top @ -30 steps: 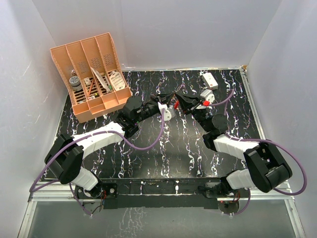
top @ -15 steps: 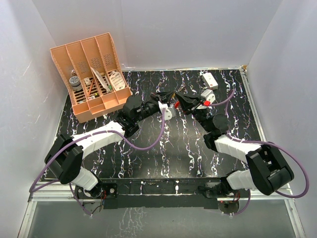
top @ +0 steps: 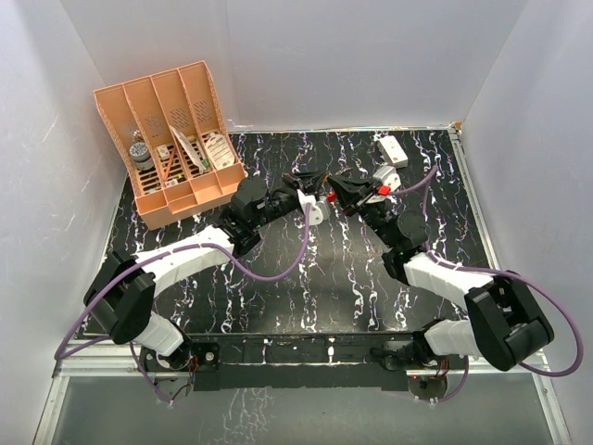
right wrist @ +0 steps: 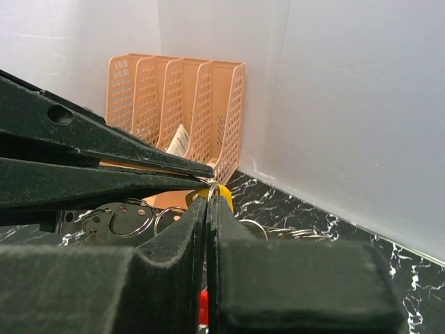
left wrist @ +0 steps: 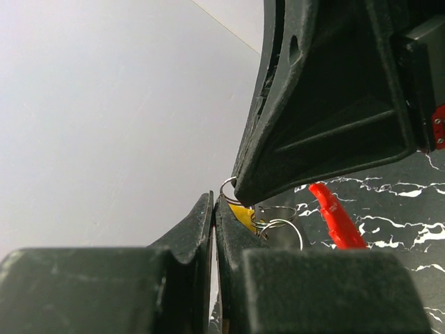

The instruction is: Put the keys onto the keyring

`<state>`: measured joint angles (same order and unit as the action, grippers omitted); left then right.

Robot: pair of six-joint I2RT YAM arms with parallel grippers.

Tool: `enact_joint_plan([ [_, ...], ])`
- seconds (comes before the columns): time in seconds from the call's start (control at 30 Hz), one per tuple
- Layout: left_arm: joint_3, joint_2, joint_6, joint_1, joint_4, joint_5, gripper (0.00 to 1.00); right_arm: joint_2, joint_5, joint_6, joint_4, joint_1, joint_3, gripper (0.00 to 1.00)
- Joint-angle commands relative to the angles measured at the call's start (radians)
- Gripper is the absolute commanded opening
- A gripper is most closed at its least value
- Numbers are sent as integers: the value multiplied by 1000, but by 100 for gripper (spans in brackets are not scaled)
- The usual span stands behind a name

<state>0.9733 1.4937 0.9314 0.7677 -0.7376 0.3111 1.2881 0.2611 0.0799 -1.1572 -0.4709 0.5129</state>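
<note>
My two grippers meet tip to tip above the middle of the table's far half, the left gripper (top: 320,182) and the right gripper (top: 339,185). Both are shut. The right gripper (right wrist: 208,192) pinches a thin wire ring (right wrist: 212,186) of the keys. A small yellow key head (right wrist: 224,194) sits right behind its tips. The left gripper (left wrist: 214,198) has its tips against that same bunch, beside the yellow head (left wrist: 241,214) and several wire rings (left wrist: 277,214); I cannot see anything between its pads. The red keyring (left wrist: 336,216) hangs just below the bunch (top: 329,197). The key blades are hidden.
An orange file organizer (top: 176,139) with papers and small items stands at the back left. A white rectangular box (top: 392,149) lies at the back right. White walls close in the black marbled table (top: 306,278) on three sides.
Both gripper tips have stayed almost in place, still together. Both stay shut.
</note>
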Motion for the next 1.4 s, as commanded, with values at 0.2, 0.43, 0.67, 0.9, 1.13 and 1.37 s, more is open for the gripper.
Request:
enact_joint_plan([
  [0.2, 48, -13, 26, -4, -40, 28, 0, -82, 104, 7, 355, -3, 153, 0],
  [0.43, 30, -13, 27, -4, -59, 30, 0, -101, 144, -17, 717, -3, 320, 0],
  [0.67, 16, -20, 26, -5, -77, 36, 0, -83, 160, -33, 1125, -5, 536, 0],
  [0.9, -3, -40, 42, -5, -77, 45, 0, -7, 191, -42, 1487, -4, 790, 0],
  [1.13, -27, -69, 37, -6, -94, 47, 0, 79, 205, -30, 1709, -4, 952, 0],
  [1.37, -39, -80, 19, -7, -100, 66, 0, 157, 208, -20, 1838, -3, 1021, 0],
])
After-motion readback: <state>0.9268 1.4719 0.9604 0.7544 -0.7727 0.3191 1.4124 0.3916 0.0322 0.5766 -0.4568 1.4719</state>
